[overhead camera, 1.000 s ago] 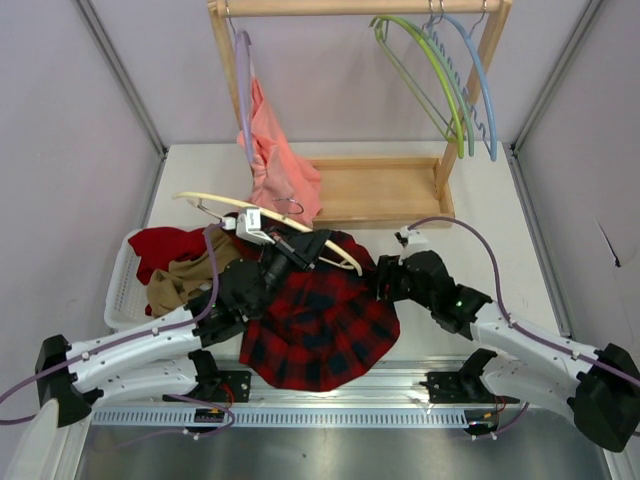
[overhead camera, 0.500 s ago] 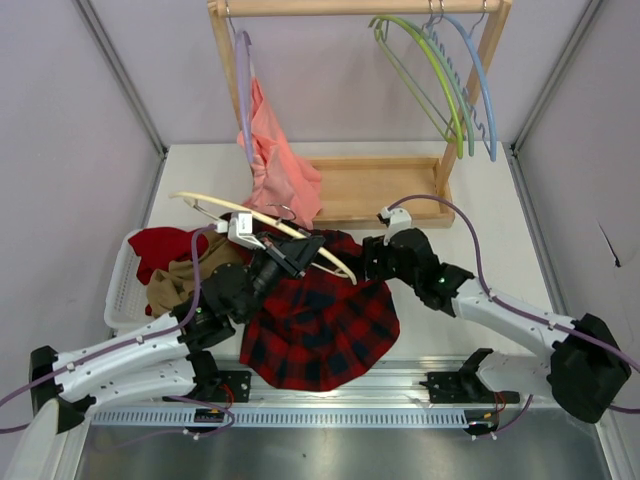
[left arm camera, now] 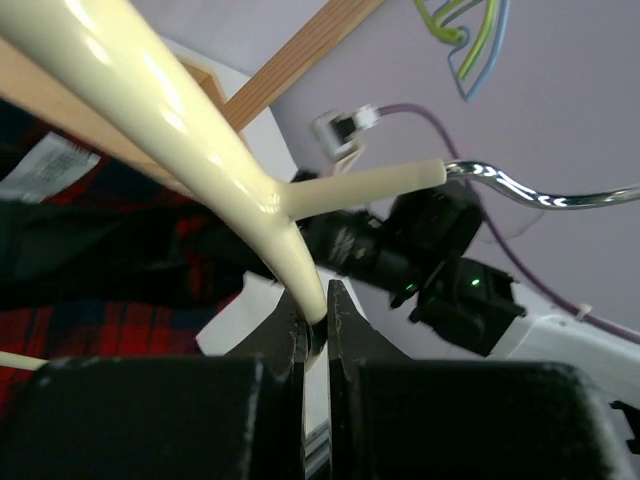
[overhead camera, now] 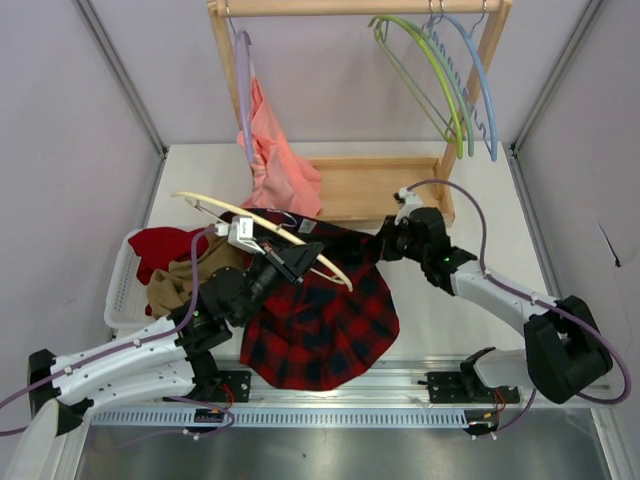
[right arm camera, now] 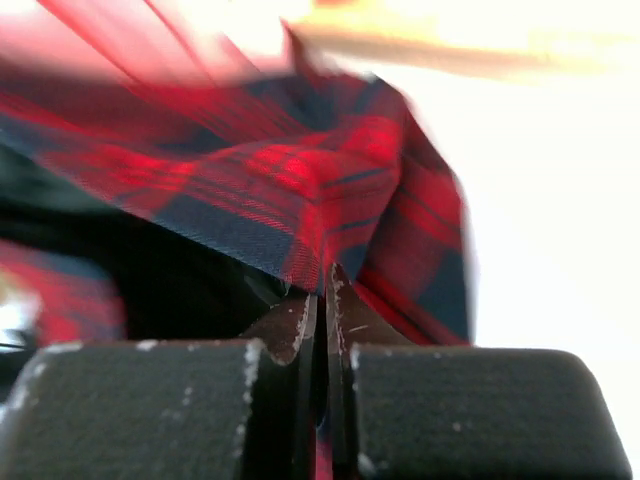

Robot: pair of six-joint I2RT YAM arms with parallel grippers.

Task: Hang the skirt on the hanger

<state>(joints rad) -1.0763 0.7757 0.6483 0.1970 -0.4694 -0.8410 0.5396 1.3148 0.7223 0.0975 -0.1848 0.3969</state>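
the left hand (left arm camera: 315, 318) is clamped tight on one arm of the cream hanger (left arm camera: 190, 120), just past where the neck branches off toward the metal hook (left arm camera: 540, 190). from above, the hanger slants over the far left part of the skirt (overhead camera: 320, 330), held off the cloth. the right hand (right arm camera: 322, 300) is pinched closed on a raised fold at the skirt's far right edge; the rest of the plaid lies spread on the surface (overhead camera: 190, 170) between the two arms, near the front. to the left a white basket (overhead camera: 118, 300) holds a red cloth (overhead camera: 160, 243) and a tan cloth (overhead camera: 180, 278), both partly covered by the left arm. behind, a wooden rack (overhead camera: 375, 190) carries a salmon garment (overhead camera: 278, 165) on a lilac hanger (overhead camera: 243, 90), with green and blue hangers (overhead camera: 455, 85) at its right end. the skirt's far edge is in view beyond the left hand, and the right wrist view is blurred beyond the fingertips.
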